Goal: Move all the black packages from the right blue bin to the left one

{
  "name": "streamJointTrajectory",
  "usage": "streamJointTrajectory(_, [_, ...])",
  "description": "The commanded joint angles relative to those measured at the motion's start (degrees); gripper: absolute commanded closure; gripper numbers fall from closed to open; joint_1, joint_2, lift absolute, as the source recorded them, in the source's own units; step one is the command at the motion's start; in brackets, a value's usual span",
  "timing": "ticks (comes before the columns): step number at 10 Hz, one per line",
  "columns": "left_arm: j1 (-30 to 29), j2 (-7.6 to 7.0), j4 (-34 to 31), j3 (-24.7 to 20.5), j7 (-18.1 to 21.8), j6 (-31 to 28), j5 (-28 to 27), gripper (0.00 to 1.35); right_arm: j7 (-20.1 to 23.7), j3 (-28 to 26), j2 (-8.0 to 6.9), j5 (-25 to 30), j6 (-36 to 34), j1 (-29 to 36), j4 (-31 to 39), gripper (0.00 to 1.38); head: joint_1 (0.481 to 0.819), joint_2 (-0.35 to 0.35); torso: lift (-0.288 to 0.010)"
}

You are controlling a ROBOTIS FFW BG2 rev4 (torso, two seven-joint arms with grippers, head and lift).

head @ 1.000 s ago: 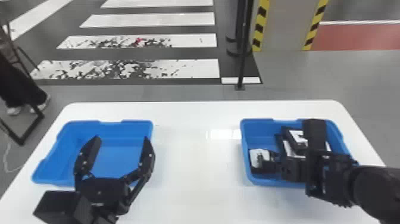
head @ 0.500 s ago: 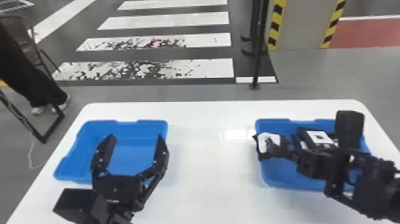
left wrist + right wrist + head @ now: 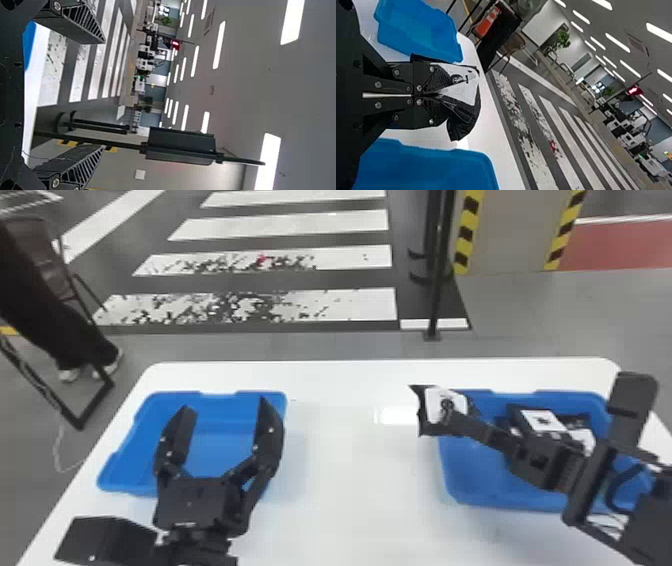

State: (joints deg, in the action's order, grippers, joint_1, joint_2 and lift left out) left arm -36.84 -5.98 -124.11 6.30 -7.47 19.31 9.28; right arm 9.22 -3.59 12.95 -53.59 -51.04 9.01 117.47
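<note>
My right gripper (image 3: 462, 425) is shut on a black package (image 3: 431, 410) with a white label, held up at the right bin's left edge. In the right wrist view that gripper (image 3: 437, 94) pinches the package (image 3: 464, 107). Other black packages with white labels (image 3: 542, 421) lie in the back part of the right blue bin (image 3: 500, 501). Over the left blue bin (image 3: 120, 462), my left gripper (image 3: 225, 415) rises and turns with its fingers wide apart. The left wrist view shows the same gripper (image 3: 101, 94) open with nothing between its fingers.
Both bins stand on a white table (image 3: 350, 490), with a wide stretch of tabletop between them. Behind the table's far edge stands a black pole (image 3: 437, 290). A person's leg and a chair are at the far left.
The right gripper has lifted the package from inside the right bin and moved it left to the bin's edge. The head view has shifted slightly; the left gripper has turned and risen a little over the left bin.
</note>
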Motion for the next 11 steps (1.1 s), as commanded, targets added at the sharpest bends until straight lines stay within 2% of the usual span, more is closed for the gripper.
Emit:
streamJointTrajectory(1, [1.27,-1.05,-0.56,3.52,0.00,3.90,5.46,0.10,3.61,0.62,-0.03,-6.51,0.00,-1.00,-3.64,1.17,0.695,0.141,-0.132])
streamJointTrajectory(2, [1.69,-1.58,-1.26,5.24,0.00,4.75,8.77,0.10,7.04,1.76,0.14,-10.73,0.14,-2.55,-8.14,1.17,0.695,0.153,-0.132])
streamJointTrajectory(3, [1.97,-2.11,-1.96,6.50,0.00,3.20,10.83,0.10,8.44,3.59,0.49,-13.36,0.84,-3.25,-9.54,1.17,0.695,0.159,-0.132])
streamJointTrajectory(6, [3.10,-3.43,-1.96,9.47,0.26,-4.54,13.34,0.10,10.46,11.25,1.72,-21.70,0.84,-5.36,-10.95,1.17,0.695,0.191,-0.132])
streamJointTrajectory(9, [4.08,-4.04,-1.96,10.95,0.53,-7.07,12.88,0.10,10.46,14.90,2.16,-23.07,0.84,-7.19,-10.81,1.17,0.695,0.213,-0.132])
streamJointTrajectory(11, [4.08,-4.04,-1.96,10.95,0.61,-7.77,12.88,0.20,10.46,16.39,2.34,-23.99,0.98,-8.03,-11.09,1.17,0.695,0.223,-0.132])
